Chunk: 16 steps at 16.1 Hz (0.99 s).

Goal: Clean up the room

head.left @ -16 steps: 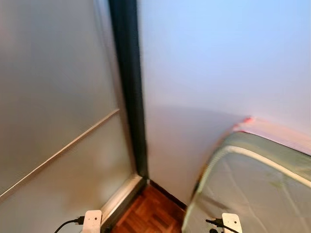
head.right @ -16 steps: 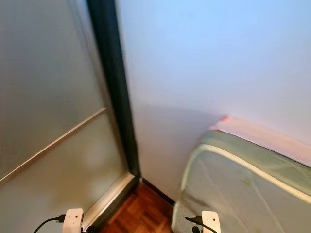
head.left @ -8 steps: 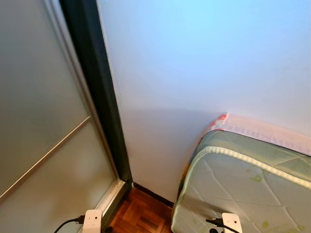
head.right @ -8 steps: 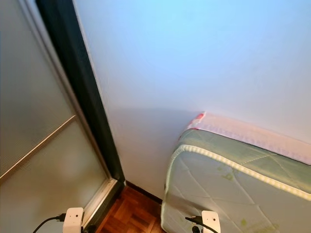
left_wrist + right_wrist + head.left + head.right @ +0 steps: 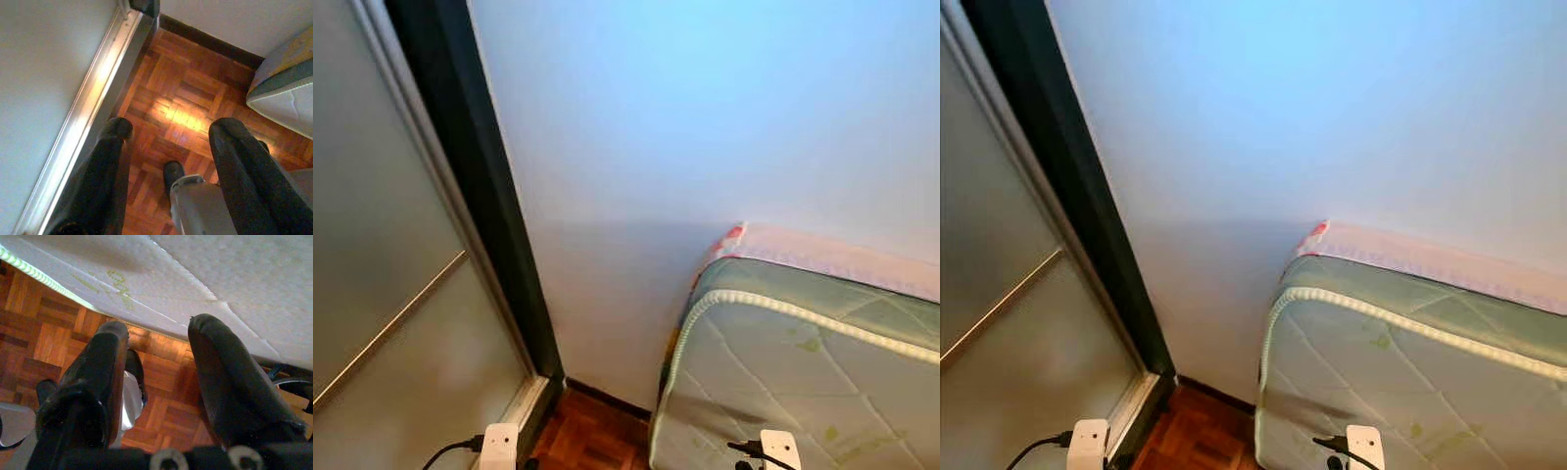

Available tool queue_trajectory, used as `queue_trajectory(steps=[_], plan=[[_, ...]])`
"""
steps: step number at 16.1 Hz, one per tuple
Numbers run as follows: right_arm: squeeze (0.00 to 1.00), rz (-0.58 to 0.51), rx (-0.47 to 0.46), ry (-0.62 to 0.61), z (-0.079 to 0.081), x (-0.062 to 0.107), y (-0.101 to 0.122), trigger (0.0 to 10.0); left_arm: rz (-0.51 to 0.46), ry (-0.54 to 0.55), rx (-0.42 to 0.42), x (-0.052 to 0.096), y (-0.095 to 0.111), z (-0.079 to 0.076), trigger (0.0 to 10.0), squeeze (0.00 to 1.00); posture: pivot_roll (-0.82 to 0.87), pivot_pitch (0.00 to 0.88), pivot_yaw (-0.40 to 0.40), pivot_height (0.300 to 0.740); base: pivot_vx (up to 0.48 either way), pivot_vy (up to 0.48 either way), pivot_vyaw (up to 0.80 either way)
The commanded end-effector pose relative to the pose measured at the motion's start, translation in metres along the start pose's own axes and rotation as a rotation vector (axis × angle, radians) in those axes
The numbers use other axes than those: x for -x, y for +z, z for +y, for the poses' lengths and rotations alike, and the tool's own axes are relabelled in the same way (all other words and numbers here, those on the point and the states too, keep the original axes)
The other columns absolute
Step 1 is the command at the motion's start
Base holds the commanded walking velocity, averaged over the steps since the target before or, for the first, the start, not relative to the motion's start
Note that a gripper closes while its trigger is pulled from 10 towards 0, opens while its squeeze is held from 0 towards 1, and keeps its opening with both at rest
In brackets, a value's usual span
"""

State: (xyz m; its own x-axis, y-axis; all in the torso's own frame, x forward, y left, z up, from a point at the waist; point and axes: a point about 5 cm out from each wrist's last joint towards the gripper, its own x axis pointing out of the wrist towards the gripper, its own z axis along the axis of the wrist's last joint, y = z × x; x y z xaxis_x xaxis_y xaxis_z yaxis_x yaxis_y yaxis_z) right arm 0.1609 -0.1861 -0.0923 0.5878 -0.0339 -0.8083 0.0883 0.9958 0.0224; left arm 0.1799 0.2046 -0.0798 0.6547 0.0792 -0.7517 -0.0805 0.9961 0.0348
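A pale green quilted mattress (image 5: 803, 382) stands against the wall at the right, with a pink strip of bedding (image 5: 822, 250) along its top edge. Both arms hang low, and their white wrist parts (image 5: 499, 446) (image 5: 780, 448) sit at the bottom of the head view. In the left wrist view my left gripper (image 5: 173, 128) is open over parquet floor (image 5: 186, 98), with nothing between its fingers. My right gripper (image 5: 160, 328) is open too, close beside the mattress edge (image 5: 146, 293), holding nothing.
A frosted glass sliding door (image 5: 382, 294) with a dark frame (image 5: 480, 196) fills the left, its silver track (image 5: 93, 98) running along the floor. A plain white wall (image 5: 705, 117) is straight ahead, with a dark baseboard (image 5: 210, 41). A narrow strip of parquet (image 5: 592, 441) lies between door and mattress.
The whole picture has shifted left as the camera turned right: the door frame sits further left and more of the mattress shows. Both arms hang as before.
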Motion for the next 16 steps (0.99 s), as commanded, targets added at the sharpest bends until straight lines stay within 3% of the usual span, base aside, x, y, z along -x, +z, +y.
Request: queue_trajectory(steps=[1,6,13,16], plan=[[0.00,-0.045,-0.140,0.031,-0.004,-0.011,0.057,10.0,0.063,0.070,0.052,-0.010,0.025,-0.001,10.0,0.00,0.00,0.000,-0.008,0.740,0.000,0.000,-0.76],[0.00,-0.018,-0.111,0.037,-0.004,-0.011,0.053,10.0,0.085,0.050,0.069,-0.010,0.022,-0.012,10.0,0.00,0.00,0.000,-0.014,0.740,0.000,0.000,-0.76],[0.00,-0.016,-0.114,0.035,-0.002,-0.011,0.052,10.0,0.086,0.041,0.043,-0.010,0.022,-0.005,10.0,0.00,-0.01,0.000,0.009,0.740,0.000,0.000,-0.76],[0.00,-0.027,-0.071,0.042,-0.003,-0.012,0.060,10.0,0.061,0.038,0.054,-0.011,0.029,-0.006,10.0,0.00,0.00,0.000,0.000,0.740,0.000,0.000,-0.76]])
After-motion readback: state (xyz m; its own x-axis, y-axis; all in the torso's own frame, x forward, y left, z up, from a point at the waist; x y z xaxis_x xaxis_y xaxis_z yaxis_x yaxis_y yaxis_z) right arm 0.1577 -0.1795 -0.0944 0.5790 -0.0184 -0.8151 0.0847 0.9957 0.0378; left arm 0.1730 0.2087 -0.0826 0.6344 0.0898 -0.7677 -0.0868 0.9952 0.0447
